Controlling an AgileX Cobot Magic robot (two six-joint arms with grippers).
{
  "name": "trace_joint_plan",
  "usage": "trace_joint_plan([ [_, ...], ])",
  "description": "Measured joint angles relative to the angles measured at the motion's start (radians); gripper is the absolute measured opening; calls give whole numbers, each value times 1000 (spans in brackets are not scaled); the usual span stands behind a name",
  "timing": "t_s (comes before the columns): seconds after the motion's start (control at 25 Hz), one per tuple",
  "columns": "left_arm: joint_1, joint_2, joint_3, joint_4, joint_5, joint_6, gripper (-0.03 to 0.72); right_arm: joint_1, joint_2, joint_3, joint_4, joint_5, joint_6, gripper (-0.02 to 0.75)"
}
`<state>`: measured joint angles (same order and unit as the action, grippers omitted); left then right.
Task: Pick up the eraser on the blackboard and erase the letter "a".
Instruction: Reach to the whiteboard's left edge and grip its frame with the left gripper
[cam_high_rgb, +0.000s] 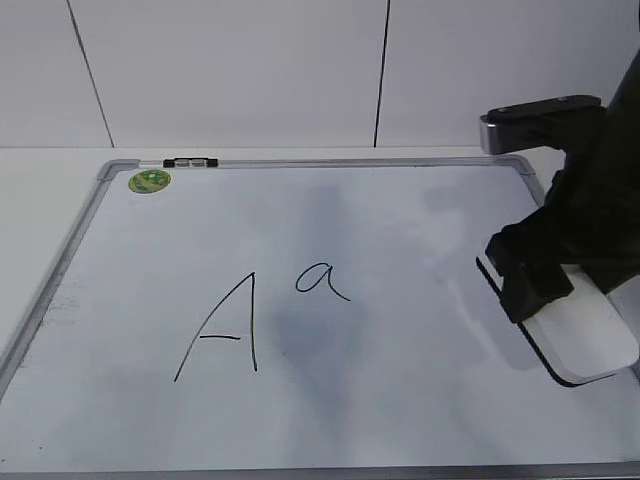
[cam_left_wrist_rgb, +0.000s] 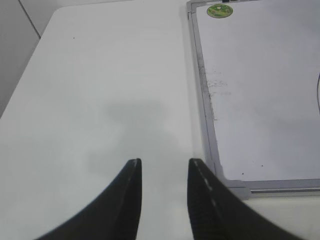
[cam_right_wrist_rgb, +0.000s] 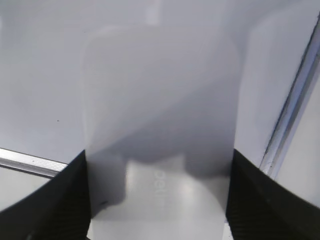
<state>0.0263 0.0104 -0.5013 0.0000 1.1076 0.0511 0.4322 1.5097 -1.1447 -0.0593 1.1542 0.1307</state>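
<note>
The blackboard (cam_high_rgb: 430, 400) is a white board with a grey frame, lying flat on the table. The small letter "a" (cam_high_rgb: 320, 280) is written near its middle, right of a larger capital "A" (cam_high_rgb: 225, 330). The eraser (cam_high_rgb: 590, 335) is a white oblong block near the board's right edge. My right gripper (cam_high_rgb: 525, 285) is shut on the eraser (cam_right_wrist_rgb: 160, 115), one finger against each long side (cam_right_wrist_rgb: 157, 200). It is lifted off the board. My left gripper (cam_left_wrist_rgb: 164, 167) is open and empty over the bare table, left of the board's near corner (cam_left_wrist_rgb: 235, 187).
A round green sticker (cam_high_rgb: 149, 181) sits in the board's far left corner, also in the left wrist view (cam_left_wrist_rgb: 219, 10). A small black-and-white clip (cam_high_rgb: 190, 161) sits on the far frame. The right frame rail (cam_right_wrist_rgb: 295, 105) runs beside the eraser. A white wall stands behind the table.
</note>
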Motion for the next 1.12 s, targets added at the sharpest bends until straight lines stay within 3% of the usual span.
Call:
trace_joint_plan([
  [0.8, -33, 27, -8, 0, -8, 0, 235, 90, 43, -23, 6, 41, -18, 524],
  [1.12, -33, 375, -116, -10, -111, 0, 236, 91, 43, -23, 6, 42, -19, 524],
])
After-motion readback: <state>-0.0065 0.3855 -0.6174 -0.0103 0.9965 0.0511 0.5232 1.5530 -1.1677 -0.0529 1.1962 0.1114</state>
